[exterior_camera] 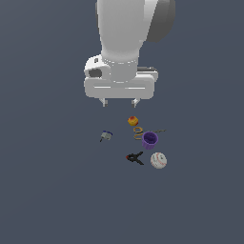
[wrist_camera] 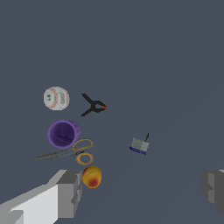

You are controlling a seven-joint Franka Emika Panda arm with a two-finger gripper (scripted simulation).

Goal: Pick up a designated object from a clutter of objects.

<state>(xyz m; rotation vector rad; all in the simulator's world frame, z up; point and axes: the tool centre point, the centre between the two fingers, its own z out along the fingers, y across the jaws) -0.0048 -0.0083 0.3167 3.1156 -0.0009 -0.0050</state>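
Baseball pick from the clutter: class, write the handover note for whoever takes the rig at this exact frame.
Hand: open, empty, raised above the items, touching nothing.
Baseball: white with red stitching, on the surface at the near edge of the clutter, beside the black-and-red clamp and close to the purple cup.
Also there: scissors by the cup, orange-yellow ball, small blue-grey piece set apart.
Done: nothing grasped.
Left: move over the baseball, descend, close, lift.

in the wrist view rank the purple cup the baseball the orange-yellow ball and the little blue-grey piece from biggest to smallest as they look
1. Purple cup, largest.
2. White baseball, only slightly smaller than the cup.
3. Orange-yellow ball and blue-grey piece look about alike, so I won't rank them; the ball is also nearest the camera.
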